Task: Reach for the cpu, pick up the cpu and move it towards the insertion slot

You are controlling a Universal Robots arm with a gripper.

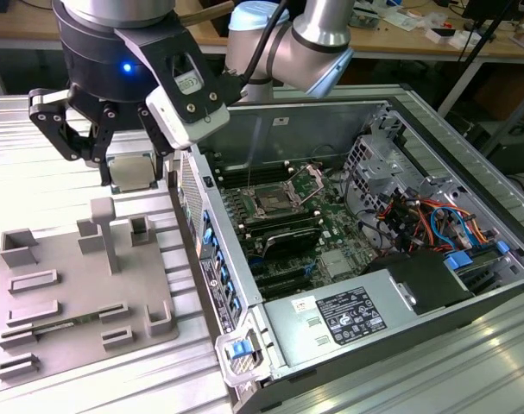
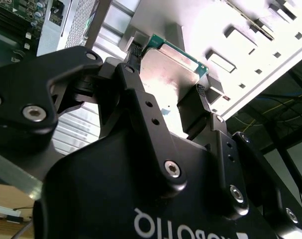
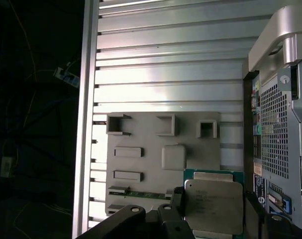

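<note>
My gripper (image 1: 132, 179) is shut on the cpu (image 1: 130, 168), a flat silvery square chip held by its two opposite edges between the black fingers (image 1: 100, 159). It hangs in the air over the far end of the grey tray (image 1: 63, 285), at the exterior view's left. In both wrist views the cpu (image 2: 170, 67) (image 3: 213, 204) sits clamped between the fingertips, its green rim showing. The insertion slot (image 1: 269, 205), a dark square socket with a shiny frame, lies on the motherboard inside the open case, to the exterior view's right of the gripper.
The case's perforated side wall (image 1: 201, 224) stands between the gripper and the motherboard. Long black memory slots (image 1: 283, 233), a small silver heatsink (image 1: 335, 266) and a power supply (image 1: 348, 315) sit inside. The tray (image 3: 141, 134) carries raised blocks on a ribbed metal table (image 3: 165, 74).
</note>
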